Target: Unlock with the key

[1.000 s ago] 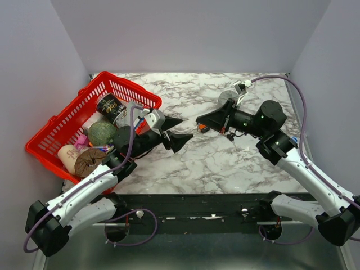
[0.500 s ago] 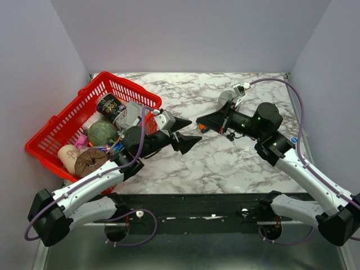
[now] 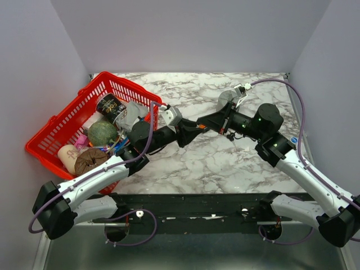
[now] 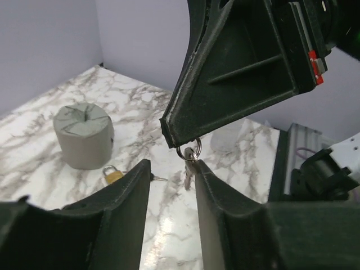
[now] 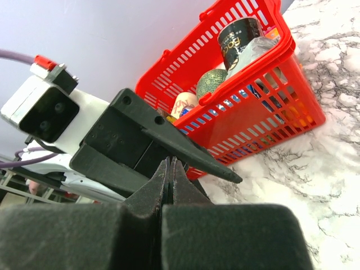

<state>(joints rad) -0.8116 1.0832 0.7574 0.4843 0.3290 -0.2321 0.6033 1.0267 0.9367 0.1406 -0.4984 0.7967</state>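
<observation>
The key (image 4: 189,169) dangles by its ring just below the right pincer (image 4: 180,140), whose tips are clamped on it. The left pincer (image 4: 172,167), jaws apart, has swung in to the right pincer and now straddles the key, so a handover seems next.

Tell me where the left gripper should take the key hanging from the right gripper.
Pinch the key just below its ring, coming in level from the left arm's side. It dangles straight down from the shut right gripper, inside the open left gripper, nearer one finger, so centre first.
</observation>
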